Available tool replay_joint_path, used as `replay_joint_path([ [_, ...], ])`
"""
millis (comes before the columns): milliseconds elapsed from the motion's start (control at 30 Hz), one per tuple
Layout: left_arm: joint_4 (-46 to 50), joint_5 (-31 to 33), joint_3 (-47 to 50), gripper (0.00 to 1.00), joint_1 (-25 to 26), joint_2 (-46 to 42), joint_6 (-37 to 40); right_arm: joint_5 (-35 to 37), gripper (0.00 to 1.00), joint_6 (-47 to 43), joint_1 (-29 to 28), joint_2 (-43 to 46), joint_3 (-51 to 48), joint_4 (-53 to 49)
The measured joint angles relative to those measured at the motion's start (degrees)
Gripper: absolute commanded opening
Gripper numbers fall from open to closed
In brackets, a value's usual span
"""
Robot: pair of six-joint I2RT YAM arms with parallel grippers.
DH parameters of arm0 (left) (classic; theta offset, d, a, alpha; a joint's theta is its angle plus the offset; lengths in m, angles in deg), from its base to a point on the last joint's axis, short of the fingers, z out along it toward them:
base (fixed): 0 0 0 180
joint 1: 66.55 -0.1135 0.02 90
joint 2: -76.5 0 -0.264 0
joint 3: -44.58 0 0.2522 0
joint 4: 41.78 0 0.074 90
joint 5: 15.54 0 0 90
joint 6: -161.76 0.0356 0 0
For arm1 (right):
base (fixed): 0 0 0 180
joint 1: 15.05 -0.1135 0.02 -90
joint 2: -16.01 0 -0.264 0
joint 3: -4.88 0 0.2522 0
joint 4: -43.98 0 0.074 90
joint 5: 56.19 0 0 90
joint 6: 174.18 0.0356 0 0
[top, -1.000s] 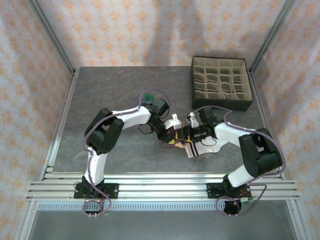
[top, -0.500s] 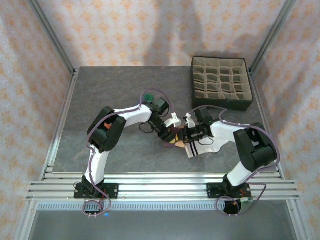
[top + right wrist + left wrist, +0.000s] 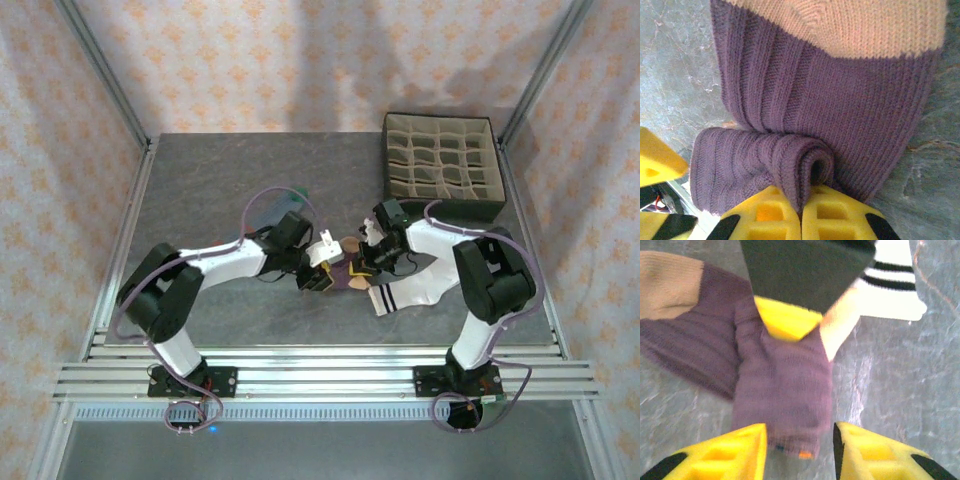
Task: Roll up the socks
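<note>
The purple sock (image 3: pixel 350 272) lies flat on the table (image 3: pixel 220 180), in front of the compartment box (image 3: pixel 440 165) and towards its left corner. Its peach toe points towards the arm bases. Its open end is rolled into a short tube across the leg.

The white sock (image 3: pixel 412 292), with black cuff stripes, lies directly in front of the box, nearer the arm bases. Its cuff is just beside the purple sock.

The right gripper (image 3: pixel 801 205) is closed, its two yellow pads pinching the roll of the purple sock between them. In the top view this gripper (image 3: pixel 365 260) sits on the box side of the sock.

The left gripper (image 3: pixel 800 455) is partly open. Its fingers (image 3: pixel 725 450) stand either side of the sock's folded end, with a gap on each side, and hold nothing.

A green patch (image 3: pixel 300 190) left of the box may be a third sock; the view is too small to confirm.
</note>
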Motion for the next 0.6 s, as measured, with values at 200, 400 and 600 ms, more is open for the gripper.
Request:
replay_joint_path([
  [200,-12.28,11.96,10.69,0.58,5.33,-8.66,7.87,0.26,0.0,-0.04,0.0,-2.29,3.82,-5.11],
  [400,-23.3,24.22,15.19,0.61,13.51,-9.44,17.44,0.26,0.0,-0.11,0.0,-3.85,6.14,-8.24],
  [600,-29.9,30.27,14.43,0.6,15.04,-3.8,22.03,0.26,0.0,-0.11,0.0,-4.15,6.54,-9.03],
])
